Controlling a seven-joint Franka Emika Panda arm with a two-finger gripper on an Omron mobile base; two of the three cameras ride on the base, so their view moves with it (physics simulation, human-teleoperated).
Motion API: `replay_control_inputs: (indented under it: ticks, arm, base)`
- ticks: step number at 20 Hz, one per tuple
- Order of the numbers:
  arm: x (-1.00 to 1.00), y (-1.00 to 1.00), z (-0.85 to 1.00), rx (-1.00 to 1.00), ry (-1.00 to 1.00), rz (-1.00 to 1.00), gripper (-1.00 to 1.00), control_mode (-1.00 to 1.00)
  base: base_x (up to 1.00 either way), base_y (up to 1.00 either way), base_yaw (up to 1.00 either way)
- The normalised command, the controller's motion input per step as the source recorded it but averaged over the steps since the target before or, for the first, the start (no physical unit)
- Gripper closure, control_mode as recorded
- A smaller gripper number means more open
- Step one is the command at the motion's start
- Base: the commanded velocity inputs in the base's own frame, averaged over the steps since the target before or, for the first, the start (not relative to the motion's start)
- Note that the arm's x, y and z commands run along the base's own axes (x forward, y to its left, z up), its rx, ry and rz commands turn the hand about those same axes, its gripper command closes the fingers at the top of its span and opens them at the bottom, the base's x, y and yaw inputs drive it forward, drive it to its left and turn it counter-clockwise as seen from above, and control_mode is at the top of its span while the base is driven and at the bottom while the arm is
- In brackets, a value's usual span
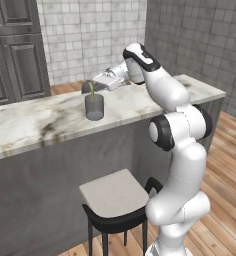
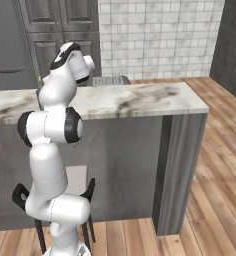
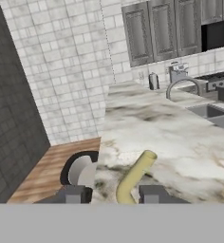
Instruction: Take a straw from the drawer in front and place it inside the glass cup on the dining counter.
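Observation:
The glass cup [image 1: 94, 107] stands on the dining counter [image 1: 35, 125], near its middle. The pale-yellow straw [image 1: 92, 92] rises out of the cup, its upper end between my fingers. My gripper [image 1: 89, 85] hovers just above the cup's rim, reaching in from the right. In the hand view the straw [image 3: 133, 177] slants up between the two fingertips [image 3: 152, 194], with a clear gap on its left side, so the gripper [image 3: 113, 194] stands open around it. The drawer is out of view.
A stool [image 1: 111, 194] with a pale seat stands against the counter's dark base, right beside my arm. The counter's end [image 2: 195, 102] lies to the right, with wooden floor beyond. A sink and tap [image 3: 182, 85] sit on the far worktop.

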Motion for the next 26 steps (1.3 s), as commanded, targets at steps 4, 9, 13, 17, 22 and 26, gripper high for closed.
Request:
replay_control_inputs:
  ticks: [4,9,13,17,22,26]
  arm:
    - [0.00,-0.18,0.00,0.00,0.00,0.00,-1.00,-1.00]
    - [0.00,-0.17,0.00,-0.02,-0.02,0.00,-1.00,-1.00]
    - [0.00,-0.11,0.00,-0.13,-0.07,0.00,-1.00,-1.00]
    - [0.00,0.00,0.00,-0.25,-0.16,-0.01,-1.00,-1.00]
    - [0.00,0.00,0.00,-0.35,-0.26,-0.03,-1.00,-1.00]
    - [0.00,-0.04,0.03,-0.31,-0.20,-0.03,-1.00,-1.00]
  base:
    - [0.00,0.00,0.00]
    - [0.00,0.00,0.00]
    - [0.00,0.00,0.00]
    - [0.00,0.00,0.00]
    - [0.00,0.00,0.00]
    - [0.00,0.00,0.00]
